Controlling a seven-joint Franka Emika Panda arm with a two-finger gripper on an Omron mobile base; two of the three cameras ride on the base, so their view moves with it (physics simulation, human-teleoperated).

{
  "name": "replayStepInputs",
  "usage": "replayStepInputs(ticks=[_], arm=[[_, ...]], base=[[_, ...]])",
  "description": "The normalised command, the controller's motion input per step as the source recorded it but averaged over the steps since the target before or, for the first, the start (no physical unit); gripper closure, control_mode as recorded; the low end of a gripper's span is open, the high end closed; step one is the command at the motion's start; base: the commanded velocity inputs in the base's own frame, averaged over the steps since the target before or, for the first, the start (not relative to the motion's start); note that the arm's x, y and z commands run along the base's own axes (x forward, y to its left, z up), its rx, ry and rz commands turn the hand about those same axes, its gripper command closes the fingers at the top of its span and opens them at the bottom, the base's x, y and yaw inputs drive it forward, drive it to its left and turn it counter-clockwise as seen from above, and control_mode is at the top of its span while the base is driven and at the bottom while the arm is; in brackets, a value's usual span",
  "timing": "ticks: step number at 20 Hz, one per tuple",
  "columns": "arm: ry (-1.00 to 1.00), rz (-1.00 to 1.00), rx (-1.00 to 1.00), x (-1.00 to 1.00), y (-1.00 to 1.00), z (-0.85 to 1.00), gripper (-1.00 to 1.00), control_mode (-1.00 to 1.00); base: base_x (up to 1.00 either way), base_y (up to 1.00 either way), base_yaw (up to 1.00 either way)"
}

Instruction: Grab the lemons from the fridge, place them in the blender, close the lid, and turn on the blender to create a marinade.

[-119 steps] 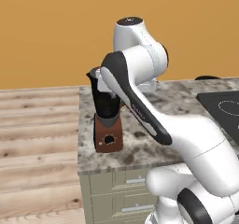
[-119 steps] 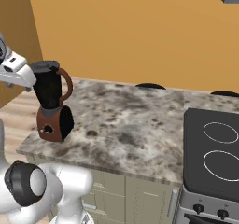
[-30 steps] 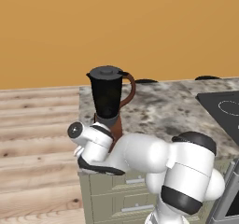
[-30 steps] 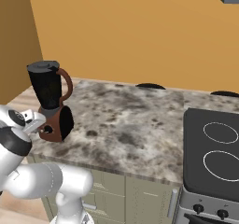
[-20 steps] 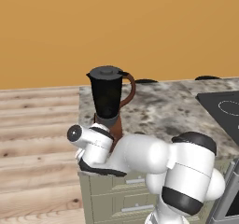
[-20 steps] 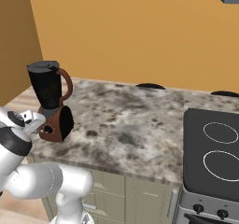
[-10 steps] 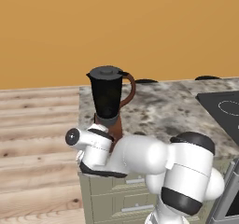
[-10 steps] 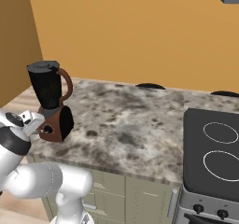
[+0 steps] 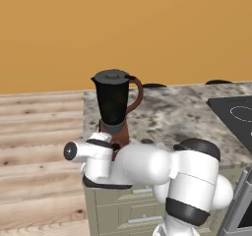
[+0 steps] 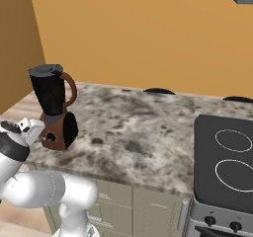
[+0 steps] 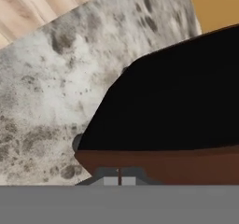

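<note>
**Gripper pressing at the base of the blender**

The blender (image 10: 53, 109) is standing upright near the left end of the speckled stone counter (image 10: 133, 127), close to its front edge. Its black jar is sitting on the brown base, with the curved brown handle pointing toward the stovetop side in the right base view. The lid (image 9: 113, 75) is resting on top of the jar, covering its mouth. A round black knob (image 10: 48, 138) is showing on the front of the base.

The arm is reaching low in front of the counter, with its hand at the level of the blender's base. The gripper (image 10: 40, 135) is sitting right at the knob, touching or just beside it; contact itself is hard to make out. In the hand view, the two fingertips (image 11: 110, 180) are nearly closed with a thin gap between them, and nothing is being pinched. Directly ahead of them, the brown base and its black side panel are looming very close.

A black stovetop (image 10: 225, 154) is lying at the right end of the counter, well apart from the blender. An orange wall (image 10: 148, 33) is rising behind everything.
</note>
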Motion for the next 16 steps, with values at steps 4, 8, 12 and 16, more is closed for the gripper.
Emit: replayStepInputs(ticks=[4, 8, 12, 16], arm=[[0.00, 0.00, -0.18, 0.06, 0.00, 0.00, 1.00, -1.00], [0.00, 0.00, -0.01, 0.08, 0.00, 0.00, 1.00, -1.00], [0.00, 0.00, 0.00, 0.31, -0.02, 0.00, 1.00, -1.00], [0.00, 0.00, 0.00, 0.38, -0.03, 0.00, 1.00, -1.00]], base=[[0.00, 0.00, 0.00], [0.00, 0.00, 0.00], [0.00, 0.00, 0.00], [0.00, 0.00, 0.00]])
